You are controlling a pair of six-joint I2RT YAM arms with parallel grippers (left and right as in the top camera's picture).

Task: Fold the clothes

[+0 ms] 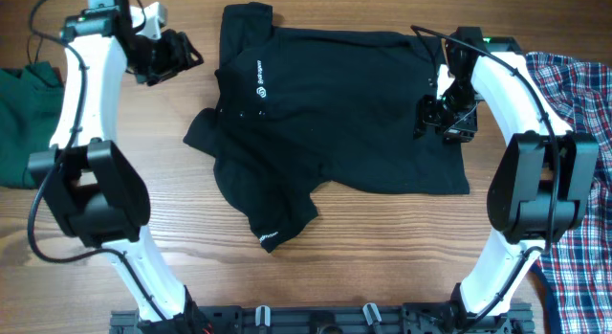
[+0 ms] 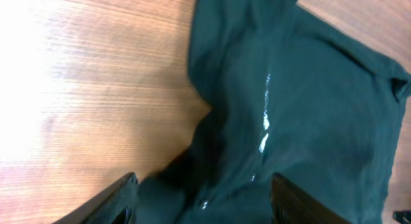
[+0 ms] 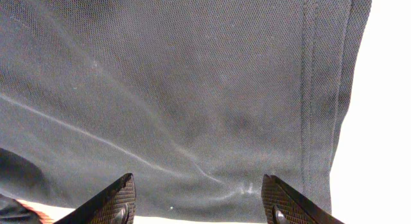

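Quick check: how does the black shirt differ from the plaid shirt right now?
The black shirt is plain dark with a small white logo; the plaid shirt is red, blue and white checks. The black shirt lies spread out mid-table; the plaid shirt sits at the right edge, partly cut off by the frame. The right hand is over the black shirt, not the plaid shirt. Both lie on the wooden table.

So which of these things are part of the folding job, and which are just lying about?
Part of the job: black shirt, spread out in the middle.

Just there: dark green garment, at the table's left edge; plaid shirt, at the right edge; wooden table; black rail along its near edge.
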